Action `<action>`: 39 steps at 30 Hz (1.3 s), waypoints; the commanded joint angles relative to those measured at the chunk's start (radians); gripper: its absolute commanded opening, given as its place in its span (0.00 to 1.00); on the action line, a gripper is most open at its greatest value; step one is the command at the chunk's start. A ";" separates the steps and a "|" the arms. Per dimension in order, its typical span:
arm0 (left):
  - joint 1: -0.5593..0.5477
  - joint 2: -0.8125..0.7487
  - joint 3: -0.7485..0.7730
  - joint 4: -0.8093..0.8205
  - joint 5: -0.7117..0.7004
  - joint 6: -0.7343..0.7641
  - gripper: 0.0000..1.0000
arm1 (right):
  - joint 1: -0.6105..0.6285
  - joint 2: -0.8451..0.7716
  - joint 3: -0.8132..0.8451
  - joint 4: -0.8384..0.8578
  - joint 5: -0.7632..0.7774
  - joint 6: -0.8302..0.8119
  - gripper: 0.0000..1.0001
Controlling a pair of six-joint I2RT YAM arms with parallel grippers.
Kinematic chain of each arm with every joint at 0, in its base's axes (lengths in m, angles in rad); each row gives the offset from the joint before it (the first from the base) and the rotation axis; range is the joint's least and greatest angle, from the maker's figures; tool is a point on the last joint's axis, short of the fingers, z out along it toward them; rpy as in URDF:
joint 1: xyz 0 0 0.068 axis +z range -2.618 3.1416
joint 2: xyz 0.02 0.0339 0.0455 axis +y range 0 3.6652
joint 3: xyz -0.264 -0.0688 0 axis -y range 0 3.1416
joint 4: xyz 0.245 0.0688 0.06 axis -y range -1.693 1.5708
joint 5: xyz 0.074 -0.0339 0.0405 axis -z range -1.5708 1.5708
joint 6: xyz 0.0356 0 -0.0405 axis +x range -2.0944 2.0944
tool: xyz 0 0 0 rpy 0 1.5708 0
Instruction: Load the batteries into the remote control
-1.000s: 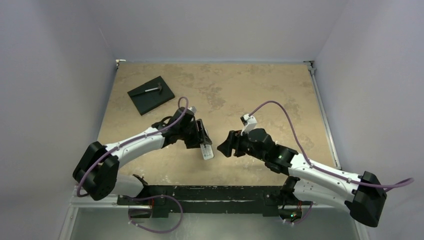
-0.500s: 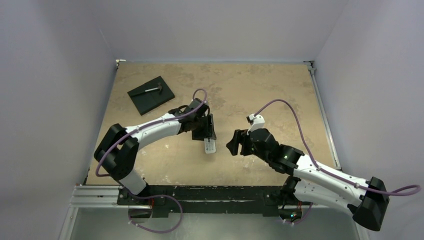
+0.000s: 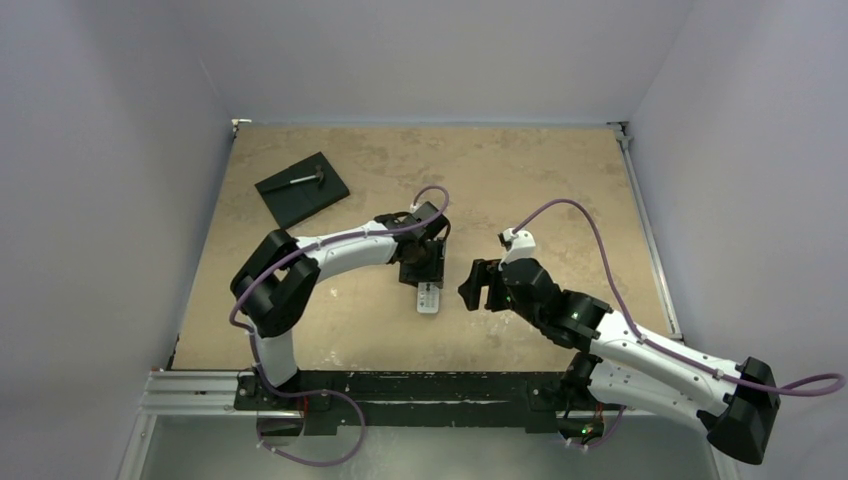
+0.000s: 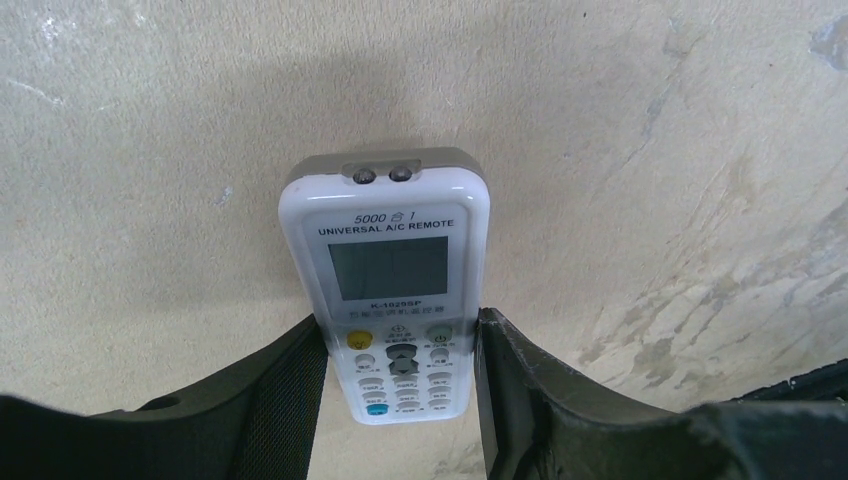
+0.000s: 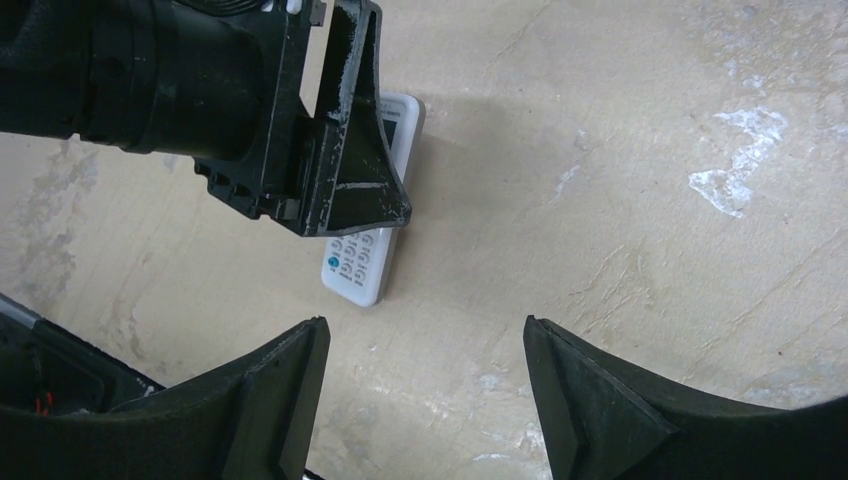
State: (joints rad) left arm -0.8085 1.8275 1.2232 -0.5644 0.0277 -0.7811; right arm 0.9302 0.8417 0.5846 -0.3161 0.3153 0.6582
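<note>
The white-and-black left robot arm [image 3: 345, 247] rises from its base, bends at the elbow and reaches right, toward the middle. At its end, the black two-finger left gripper [image 4: 400, 345] points almost straight down at the table. Its fingers [image 4: 285, 390] press on both long sides of a slim white remote control [image 4: 385, 250].

The white-and-black right robot arm [image 3: 640, 345] lies low and stretches left, toward the other arm. The black two-finger right gripper [image 5: 420, 345] has its fingers [image 5: 270, 400] spread wide apart. The two grippers are near each other but do not touch.
</note>
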 commanded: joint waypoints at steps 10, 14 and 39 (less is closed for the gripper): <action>-0.028 0.060 0.081 -0.063 -0.097 -0.016 0.31 | -0.004 0.002 0.003 0.036 0.014 -0.008 0.82; -0.030 0.060 0.082 -0.064 -0.101 -0.028 0.37 | -0.004 -0.002 0.000 0.039 -0.001 -0.017 0.82; -0.036 -0.012 0.089 -0.058 -0.079 -0.031 0.68 | -0.004 -0.027 0.049 -0.020 0.016 -0.033 0.88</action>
State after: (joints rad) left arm -0.8394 1.8847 1.2850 -0.6270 -0.0555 -0.8185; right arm 0.9291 0.8322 0.5846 -0.3279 0.2985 0.6392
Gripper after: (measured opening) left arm 0.629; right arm 0.876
